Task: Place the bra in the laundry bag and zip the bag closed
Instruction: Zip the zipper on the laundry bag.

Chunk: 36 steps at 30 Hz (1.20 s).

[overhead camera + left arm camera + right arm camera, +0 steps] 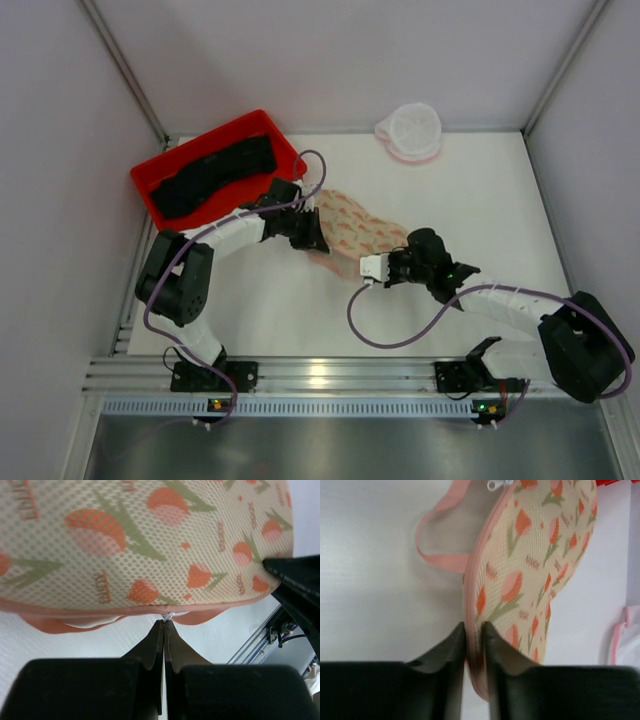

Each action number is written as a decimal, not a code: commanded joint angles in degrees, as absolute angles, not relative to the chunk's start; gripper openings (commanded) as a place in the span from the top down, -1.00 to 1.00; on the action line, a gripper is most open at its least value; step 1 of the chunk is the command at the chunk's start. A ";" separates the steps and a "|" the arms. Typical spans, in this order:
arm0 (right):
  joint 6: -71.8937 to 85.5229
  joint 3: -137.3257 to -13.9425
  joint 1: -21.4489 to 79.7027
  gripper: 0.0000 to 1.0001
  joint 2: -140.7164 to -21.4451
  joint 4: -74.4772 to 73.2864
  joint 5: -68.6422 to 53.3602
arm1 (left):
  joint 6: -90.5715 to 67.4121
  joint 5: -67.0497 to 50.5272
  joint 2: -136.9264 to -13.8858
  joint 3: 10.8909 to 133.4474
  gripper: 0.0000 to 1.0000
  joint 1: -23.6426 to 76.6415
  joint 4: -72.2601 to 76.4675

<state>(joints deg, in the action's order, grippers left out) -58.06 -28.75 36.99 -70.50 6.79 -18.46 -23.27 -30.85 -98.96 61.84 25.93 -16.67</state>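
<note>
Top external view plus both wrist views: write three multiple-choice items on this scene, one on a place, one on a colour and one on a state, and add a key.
1. Where does the bra lie?
A in the red tray; B on the laundry bag; C in a claw.
2. What colour is the trim of the tulip-print piece?
A blue; B pink; C green.
3. How is the right claw?
A wide open; B shut on the bra; C shut on the tulip-print piece.
Key: 1 A, the black fabric fills the tray, away from the laundry bag. 2 B, its edge band is pink. 3 C, the fingers pinch its edge.
</note>
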 commanded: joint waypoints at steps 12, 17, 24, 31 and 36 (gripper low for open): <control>-53.97 -37.70 35.06 -0.05 -70.57 1.85 -22.50 | -27.86 -35.59 -98.26 63.90 1.00 30.59 -18.02; -54.31 -37.79 38.40 0.02 -72.85 1.76 -25.04 | -29.70 -36.30 -98.44 64.60 1.00 30.59 -17.93; -55.72 -38.05 40.17 -0.03 -74.70 3.34 -25.31 | -29.79 -36.12 -97.91 64.51 1.00 30.76 -17.93; -56.86 -38.67 42.18 0.00 -78.91 7.47 -24.26 | -30.32 -37.26 -97.91 63.99 1.00 30.76 -17.93; -58.62 -39.37 42.71 0.19 -83.23 10.01 -21.98 | -29.97 -37.18 -96.77 62.76 1.00 30.76 -18.02</control>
<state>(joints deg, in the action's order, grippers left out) -56.97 -36.84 41.98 -81.34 4.78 -21.98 -29.89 -35.38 -98.94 62.65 30.70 -18.33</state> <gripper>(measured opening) 0.423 0.012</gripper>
